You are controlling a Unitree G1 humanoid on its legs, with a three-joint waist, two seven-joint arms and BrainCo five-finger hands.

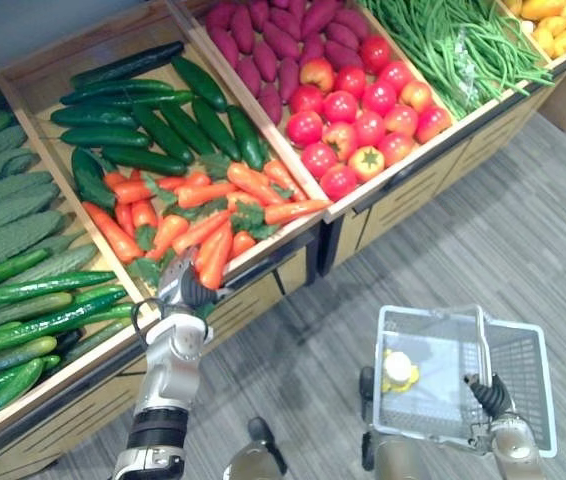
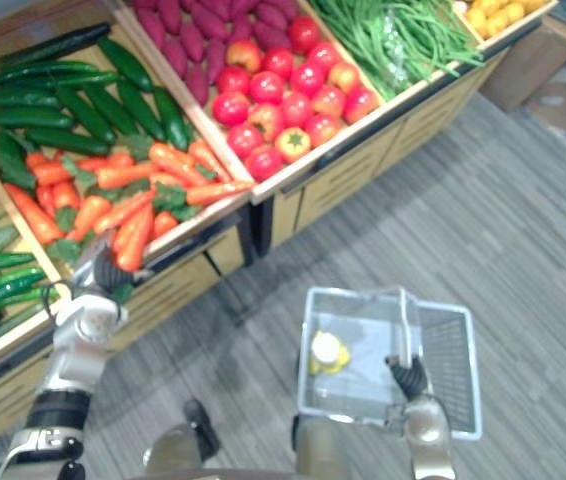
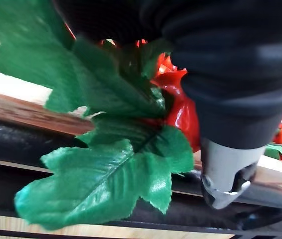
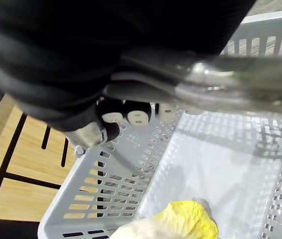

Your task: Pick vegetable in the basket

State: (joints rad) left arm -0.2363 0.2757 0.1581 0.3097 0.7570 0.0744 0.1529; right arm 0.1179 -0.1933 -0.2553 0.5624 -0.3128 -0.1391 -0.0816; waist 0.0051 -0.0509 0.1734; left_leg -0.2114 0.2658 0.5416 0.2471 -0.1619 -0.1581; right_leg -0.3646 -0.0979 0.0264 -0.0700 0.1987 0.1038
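Looking down, we find the left hand (image 1: 185, 292) at seven o'clock, up against the front lip of a wooden crate (image 1: 281, 238). A smooth, tapered orange carrot (image 1: 214, 256) lies just past it, toward one o'clock, at the crate's near edge. From the wrist, that glossy red-orange skin and its crinkled, veined cloth-like leaves (image 3: 111, 164) sit right against the dark ribbed cover. We cannot tell whether the fingers are wrapped round the carrot or merely beside it.

At five o'clock the right hand (image 1: 488, 396) has its fingers curled tight round the thin metal handle (image 1: 480, 340) of the basket (image 1: 519, 362), a grey plastic tub with slotted, grid-like walls. Inside it, toward nine o'clock, rests a knobbly yellow and white lump (image 1: 399, 370).

Around the carrot pile, long dark cucumbers (image 1: 143, 120) lie at eleven o'clock. Round, shiny tomatoes (image 1: 363, 120) fill the next crate at one o'clock, with thin green beans (image 1: 453, 40) beyond them. The floor (image 1: 483, 230) is grey, streaked planking.
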